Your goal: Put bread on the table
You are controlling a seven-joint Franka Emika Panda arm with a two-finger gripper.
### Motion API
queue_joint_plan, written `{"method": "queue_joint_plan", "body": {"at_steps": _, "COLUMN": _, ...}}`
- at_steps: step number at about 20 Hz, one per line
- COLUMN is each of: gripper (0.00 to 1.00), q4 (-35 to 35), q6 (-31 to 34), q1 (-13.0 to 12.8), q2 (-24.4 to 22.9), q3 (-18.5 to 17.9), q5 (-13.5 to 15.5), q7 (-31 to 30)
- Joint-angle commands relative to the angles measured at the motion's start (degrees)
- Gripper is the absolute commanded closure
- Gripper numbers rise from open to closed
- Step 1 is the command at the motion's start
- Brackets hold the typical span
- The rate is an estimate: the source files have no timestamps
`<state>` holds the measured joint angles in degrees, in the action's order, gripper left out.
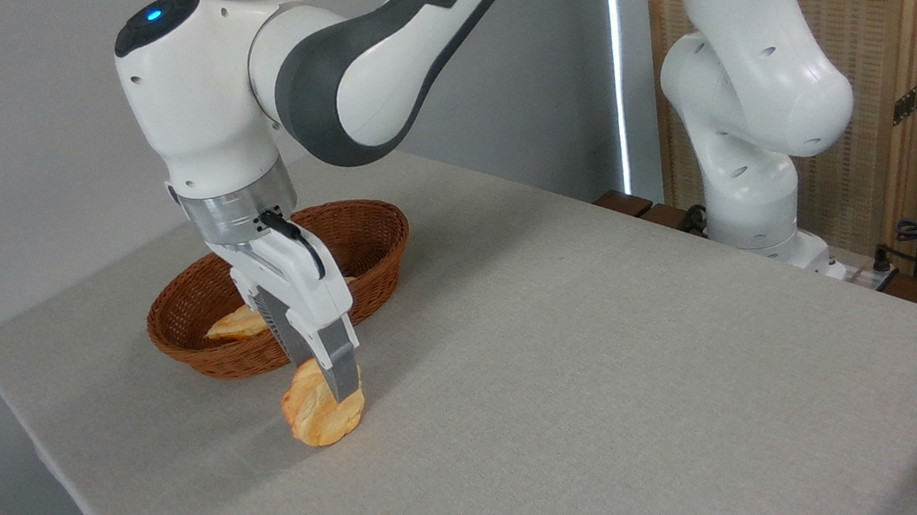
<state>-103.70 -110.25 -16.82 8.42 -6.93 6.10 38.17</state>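
Bread (316, 415), a lumpy golden-orange bun, sits between the opening fingers of the claw (339, 390), its underside at or just touching the grey-beige desk (613, 378) a little in front of the brown wicker basket (375, 255). The claw points straight down from the white arm and is letting go of the bun, one grey finger lying across its front. A paler pastry (235, 324) lies inside the basket, partly hidden behind the claw.

Evenly bright and sharp throughout, with a blown-out strip of daylight (617, 54) at upper right and soft shadows spread across the table (611, 361).
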Motion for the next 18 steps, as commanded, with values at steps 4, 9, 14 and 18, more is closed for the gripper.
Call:
{"method": "queue_joint_plan", "body": {"at_steps": 4, "gripper": 0.0, "q4": 0.43, "q6": 0.91, "q1": -0.4, "q2": -0.68, "q3": -0.37, "q5": -0.74, "q7": -0.46}}
{"method": "queue_joint_plan", "body": {"at_steps": 9, "gripper": 0.0, "q4": 1.48, "q6": 0.74, "q1": -0.4, "q2": -1.91, "q3": -0.28, "q5": -0.39, "q7": -0.81}}
{"method": "queue_joint_plan", "body": {"at_steps": 14, "gripper": 0.0, "q4": 7.63, "q6": 0.82, "q1": -0.58, "q2": -3.23, "q3": -0.28, "q5": -0.57, "q7": -3.01}}
{"method": "queue_joint_plan", "body": {"at_steps": 18, "gripper": 0.0, "q4": 8.69, "q6": 0.3, "q1": -0.58, "q2": -3.5, "q3": -0.19, "q5": -0.56, "q7": -2.92}}
